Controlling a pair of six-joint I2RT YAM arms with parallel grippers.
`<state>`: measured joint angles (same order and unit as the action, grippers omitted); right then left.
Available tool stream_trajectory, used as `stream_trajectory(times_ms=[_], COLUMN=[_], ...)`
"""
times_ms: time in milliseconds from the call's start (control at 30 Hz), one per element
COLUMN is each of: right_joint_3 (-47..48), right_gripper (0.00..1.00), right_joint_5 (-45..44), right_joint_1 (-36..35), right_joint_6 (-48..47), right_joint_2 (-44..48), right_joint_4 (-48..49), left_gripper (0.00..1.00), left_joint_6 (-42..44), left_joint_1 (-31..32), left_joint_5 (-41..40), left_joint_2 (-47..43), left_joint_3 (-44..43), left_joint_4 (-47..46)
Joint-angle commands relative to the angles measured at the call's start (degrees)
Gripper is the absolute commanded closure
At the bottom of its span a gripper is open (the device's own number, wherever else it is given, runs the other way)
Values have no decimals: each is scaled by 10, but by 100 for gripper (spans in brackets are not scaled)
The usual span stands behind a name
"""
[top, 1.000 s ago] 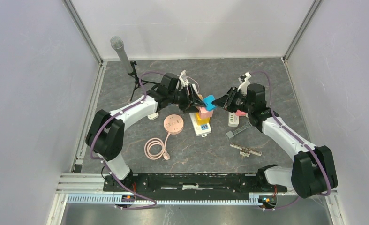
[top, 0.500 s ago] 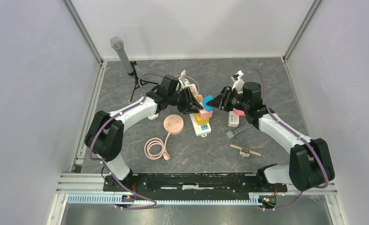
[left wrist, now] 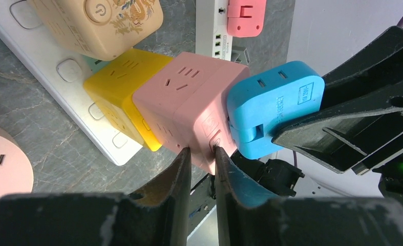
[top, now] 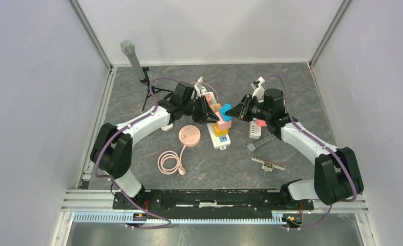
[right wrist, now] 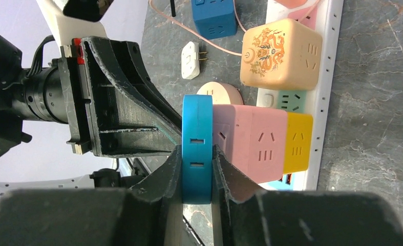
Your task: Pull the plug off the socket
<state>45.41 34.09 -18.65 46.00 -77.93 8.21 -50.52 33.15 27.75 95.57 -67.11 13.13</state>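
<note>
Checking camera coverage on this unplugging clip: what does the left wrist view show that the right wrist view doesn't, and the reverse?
Left wrist only: a coral adapter on a second white strip, and the left tool's fingertips at the pink cube's lower edge.
Right wrist only: a dark blue cube and a loose white plug.
Both: the right tool gripping the blue plug, which sits flush against the pink cube, plus the yellow cube and beige cube.
</note>
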Motion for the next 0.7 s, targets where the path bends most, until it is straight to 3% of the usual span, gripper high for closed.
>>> stream_trajectory(times_ms=[0,467,667], right_joint_3=[10,-21,-18], right_gripper=[100,100,100], right_joint_5=[17,33,29], right_joint_1=[-6,-1,1], right_joint_6=[48,183,137], right_joint_2=[3,12,31], right_joint_4=[83,158,190], left_gripper=[72,73,73], left_joint_6=[68,94,103], left_joint_1=[3,4,5], left_joint_5=[-57,-65,-72], left_joint_2=[24,60,68], left_joint_3=[13,1,-3], left_joint_4=[92,120,135])
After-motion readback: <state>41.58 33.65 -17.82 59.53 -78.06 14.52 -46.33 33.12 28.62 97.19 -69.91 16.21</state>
